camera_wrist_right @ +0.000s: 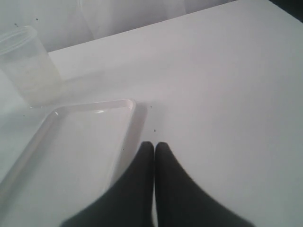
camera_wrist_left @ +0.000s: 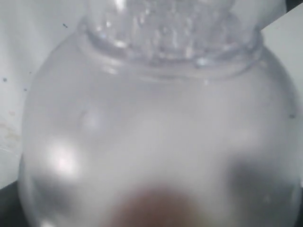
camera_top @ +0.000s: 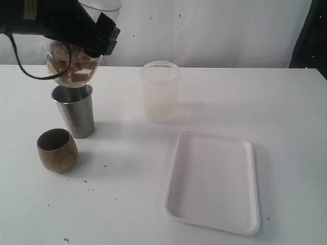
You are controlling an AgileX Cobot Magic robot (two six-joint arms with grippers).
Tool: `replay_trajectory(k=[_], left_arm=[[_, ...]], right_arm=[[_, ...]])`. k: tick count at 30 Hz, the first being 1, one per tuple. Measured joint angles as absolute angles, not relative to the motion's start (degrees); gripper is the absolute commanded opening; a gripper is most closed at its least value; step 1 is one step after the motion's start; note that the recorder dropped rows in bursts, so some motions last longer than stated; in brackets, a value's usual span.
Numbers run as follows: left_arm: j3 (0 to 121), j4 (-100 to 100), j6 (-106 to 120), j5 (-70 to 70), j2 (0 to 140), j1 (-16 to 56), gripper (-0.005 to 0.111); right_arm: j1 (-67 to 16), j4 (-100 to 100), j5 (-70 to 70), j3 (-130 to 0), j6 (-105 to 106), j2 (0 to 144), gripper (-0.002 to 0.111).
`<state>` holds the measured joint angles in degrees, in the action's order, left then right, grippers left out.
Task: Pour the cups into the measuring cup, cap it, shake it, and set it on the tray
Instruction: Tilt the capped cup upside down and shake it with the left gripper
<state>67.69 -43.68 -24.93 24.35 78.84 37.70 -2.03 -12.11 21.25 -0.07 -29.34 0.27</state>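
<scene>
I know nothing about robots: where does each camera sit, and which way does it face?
Exterior view: off the arms, raised, facing down across the white table toward the backdrop; left arm top left, jaws holding a clear cup above the steel tumbler.
Left wrist view: on the left arm, filled by that clear cup; only dark bits of the jaws visible at the lower edges.
Right wrist view: on the right arm, facing across the table; its shut jaws show.
Shared: exterior and right wrist both show tray and frosted tub.
</scene>
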Motion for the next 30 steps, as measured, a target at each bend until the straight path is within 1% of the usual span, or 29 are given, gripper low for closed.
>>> replay_trajectory(k=[3,7,11,17,25,30], left_arm=[[72.6,-50.3,-24.8,27.2,84.1,37.7,0.0],[81.4,-59.3,-23.4,35.8,94.7,37.7,0.0],[86.7,-63.6,-20.5,37.8,102.6,37.7,0.0],[90.4,-68.0,-17.9,38.4,108.5,37.7,0.0],[96.2,-71.1,-11.0,44.6,116.6,37.7,0.0],[97.6,-72.0,-4.8,46.5,119.8,37.7,0.0]], right_arm=[[-2.0,-12.1,21.2,-0.1,-29.3,0.3,0.0],[-2.0,-12.1,21.3,-0.1,-29.3,0.3,0.0],[-2.0,-12.1,21.3,-0.1,-29.3,0.3,0.0],[-2.0,-12.1,21.3,-0.1,-29.3,0.3,0.0],[-2.0,-12.1,21.3,-0.1,-29.3,0.3,0.0],[-2.0,-12.1,21.3,-0.1,-29.3,0.3,0.0]])
